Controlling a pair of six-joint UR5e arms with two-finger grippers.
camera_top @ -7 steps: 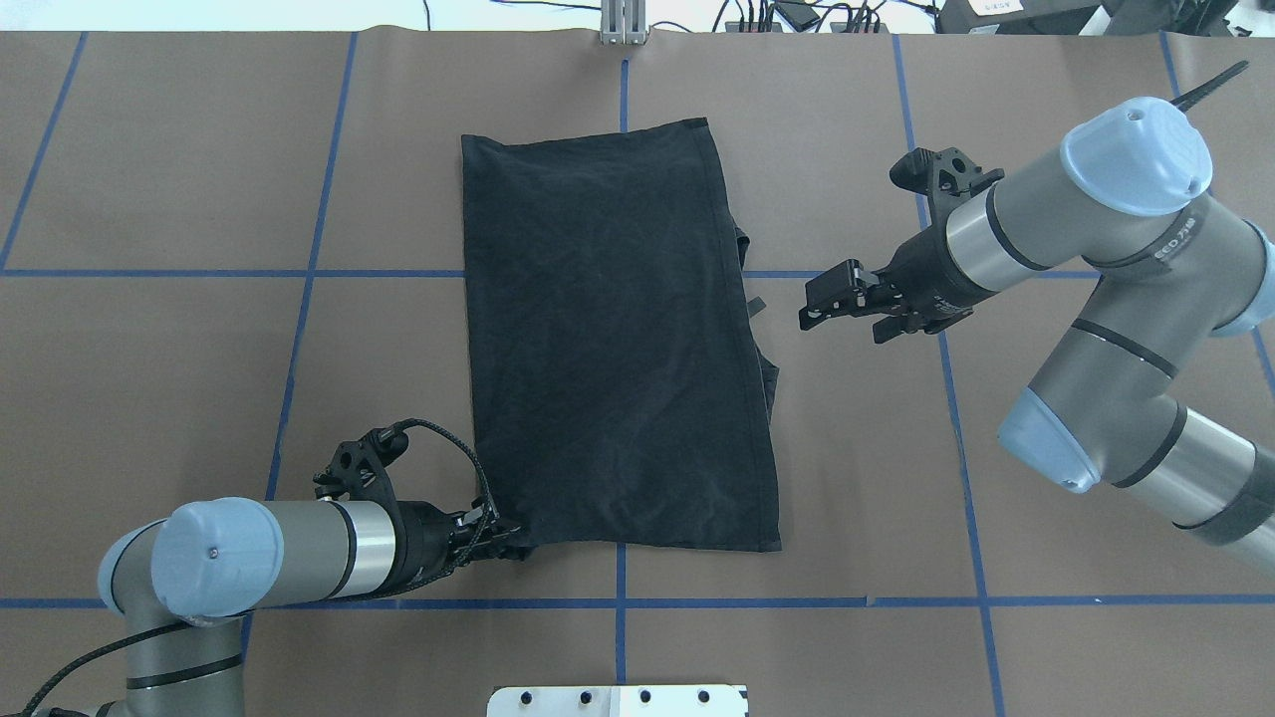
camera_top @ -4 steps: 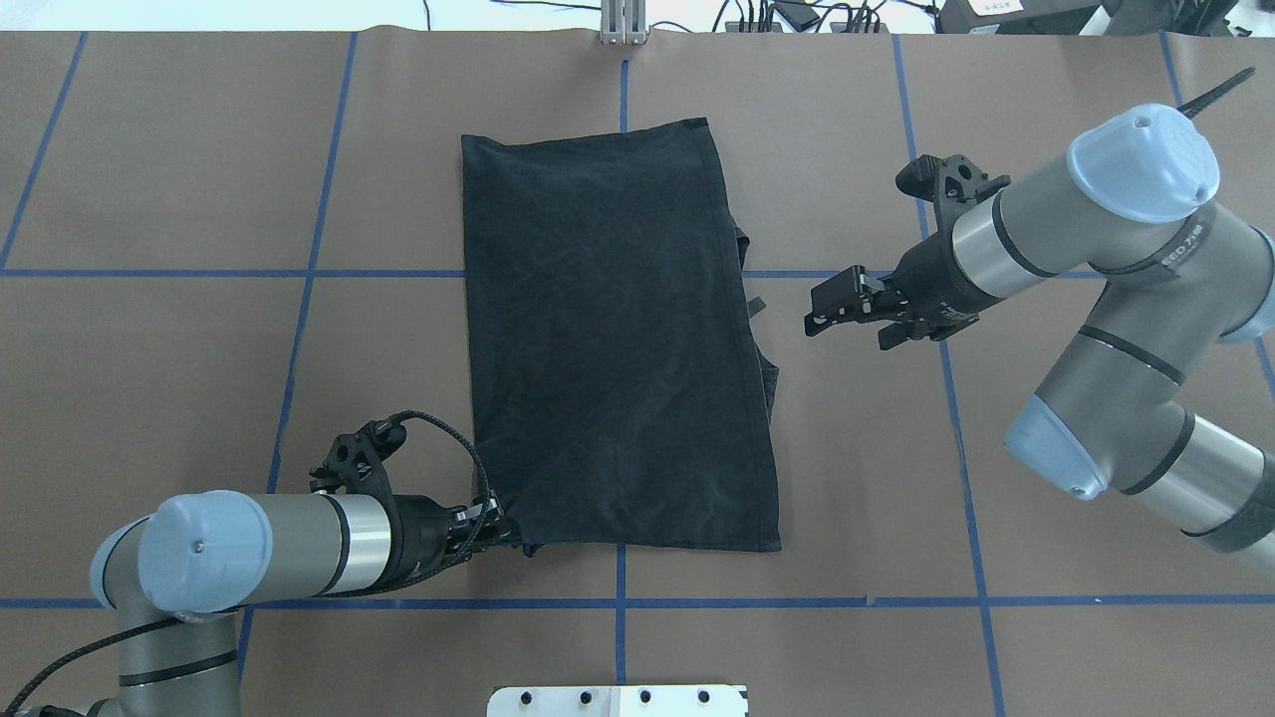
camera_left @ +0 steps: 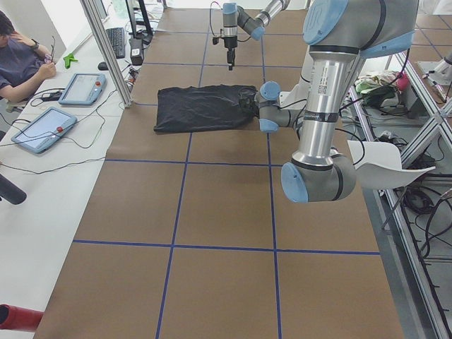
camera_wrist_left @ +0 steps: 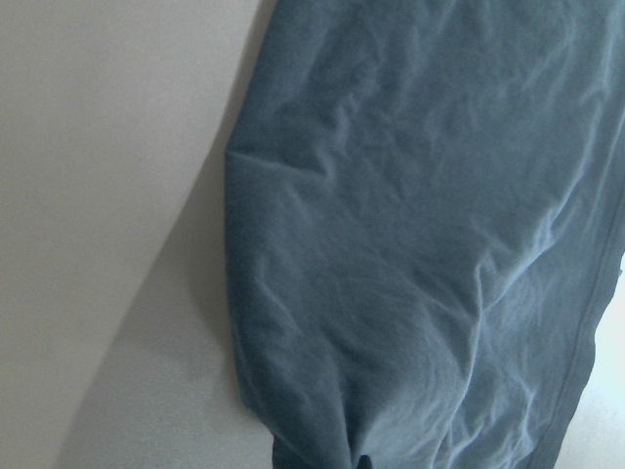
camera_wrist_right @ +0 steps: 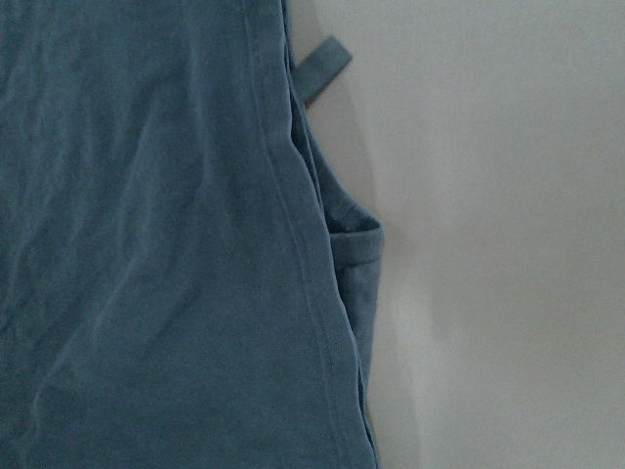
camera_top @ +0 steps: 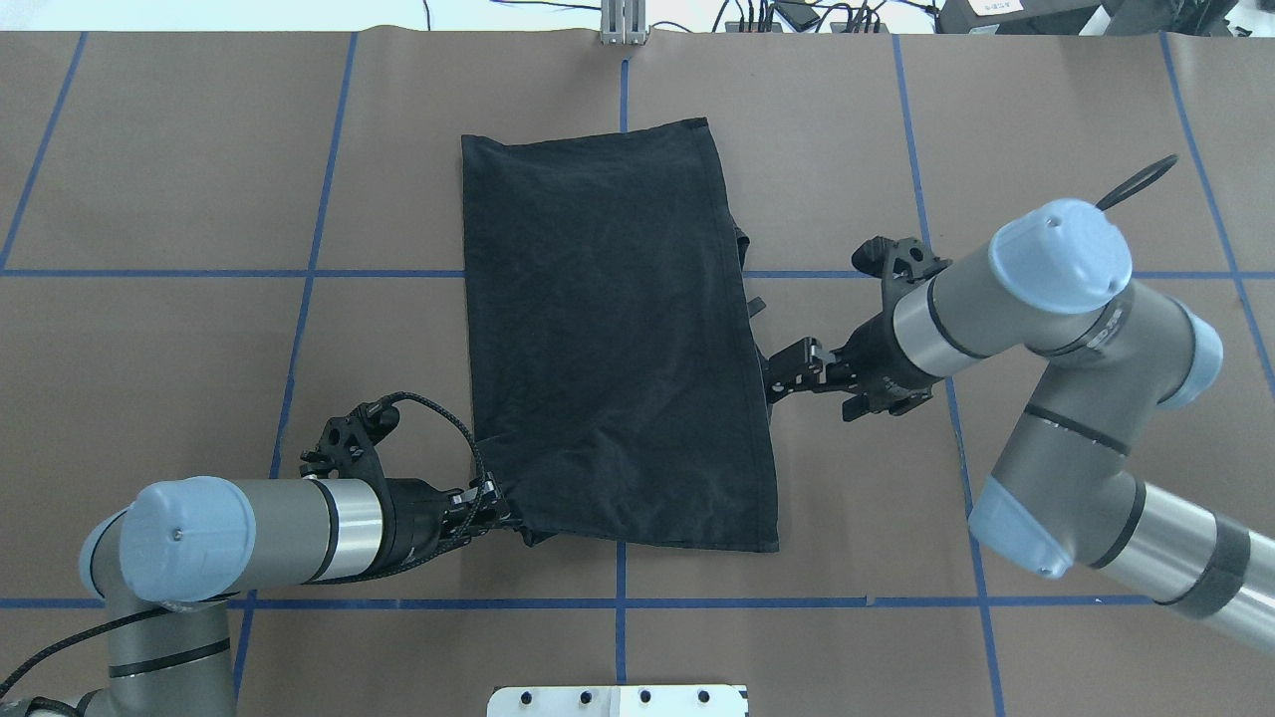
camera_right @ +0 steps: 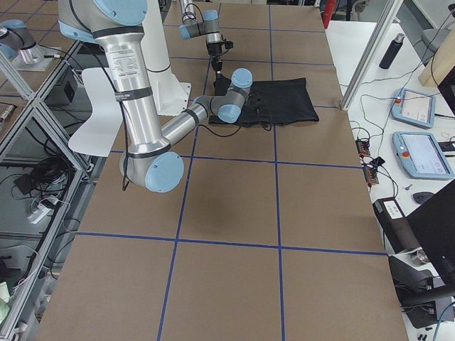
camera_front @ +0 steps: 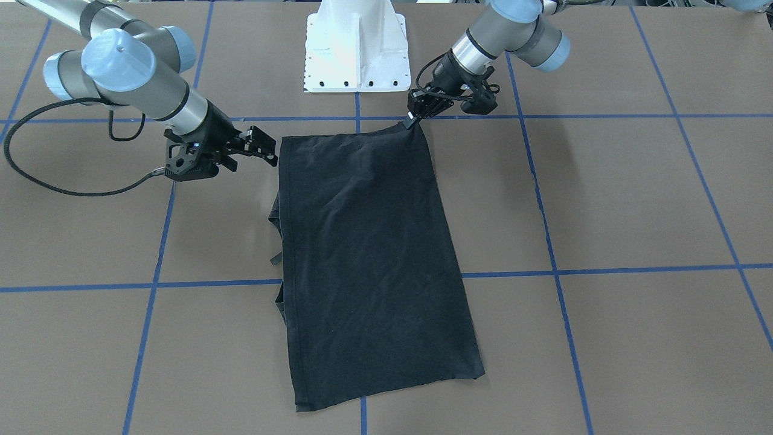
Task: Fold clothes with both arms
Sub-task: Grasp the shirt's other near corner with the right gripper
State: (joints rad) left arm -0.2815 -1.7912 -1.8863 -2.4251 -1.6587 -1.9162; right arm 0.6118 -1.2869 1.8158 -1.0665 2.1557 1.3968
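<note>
You have the black T-shirt (camera_top: pixel 618 339) lying in the middle of the tabletop (camera_top: pixel 149 378). It is folded into a long strip with its plain side up and runs from near the robot toward the far side.

The left tool (camera_top: pixel 501 515) is closed on the shirt's near left corner. In the front-facing view that corner is drawn up off the tabletop into a small peak at the fingertips, while the rest of the cloth lies flat. The left wrist view shows creased cloth gathering toward the bottom edge of the picture.

The right tool (camera_top: pixel 782 371) sits just beside the shirt's right edge, a little nearer than the middle of its length. Its two fingers are spread, with nothing between them. Neither fingertip touches the cloth.

Next to that tool a bit of sleeve (camera_wrist_right: pixel 356 254) pokes out from under the folded right edge. Farther along the same edge a small tab (camera_top: pixel 755 304) sticks out.

Blue tape lines (camera_top: pixel 797 601) cross the tabletop in a grid, and the shirt's near hem lies just short of one of them.
</note>
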